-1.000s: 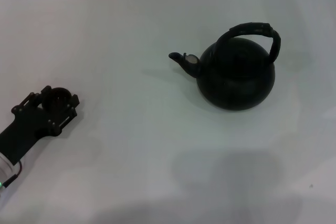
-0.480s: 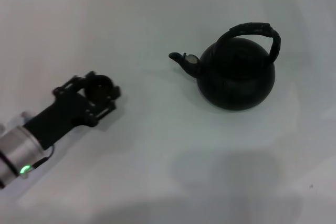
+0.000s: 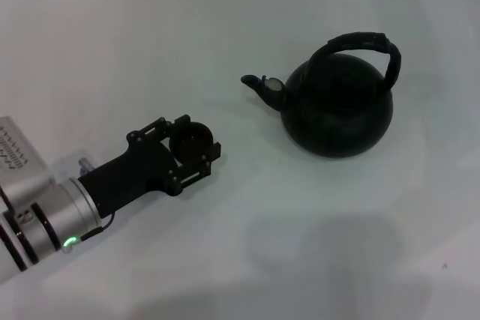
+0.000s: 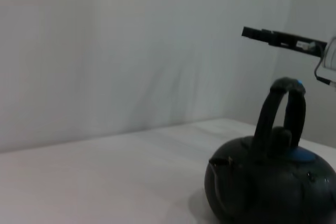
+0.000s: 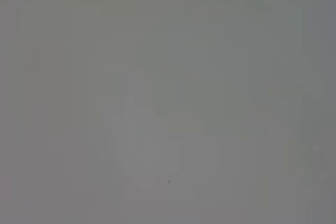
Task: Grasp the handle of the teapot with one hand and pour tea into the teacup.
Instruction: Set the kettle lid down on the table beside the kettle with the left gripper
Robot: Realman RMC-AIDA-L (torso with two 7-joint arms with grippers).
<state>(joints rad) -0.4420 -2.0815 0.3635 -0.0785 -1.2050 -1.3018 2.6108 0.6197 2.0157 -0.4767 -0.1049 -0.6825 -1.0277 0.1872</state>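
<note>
Head view shows a plain white worktop (image 3: 247, 20) with only a few things on it. The teapot (image 3: 339, 106) sits in the upper right of the frame. It is big, round and black, and it stands upright. Its handle (image 3: 358, 44) is a thick black hoop that arches over the top. Its short spout (image 3: 261, 87) points toward the left of the frame and has a black tip.

The left arm (image 3: 45, 211) comes in from the lower left corner. It is white and grey with black bands, and a small green light glows on it. At its end is the left tool (image 3: 189, 142), black, near the middle of the frame and a bit left. The tool's two fingers (image 3: 161, 127) sit on each side of the teacup (image 3: 188, 140) and pinch it between them. The teacup is tiny, round and dark, much smaller than the teapot. It is below and to the left of the spout, with bare worktop between the two.

Left wrist view shows the teapot (image 4: 270, 184) at the lower right, with its handle (image 4: 281, 111) standing up tall above the body. A pale wall is behind it.

Right wrist view shows only a flat grey blur. The right tool is seen only in the left wrist view, at the upper right.
</note>
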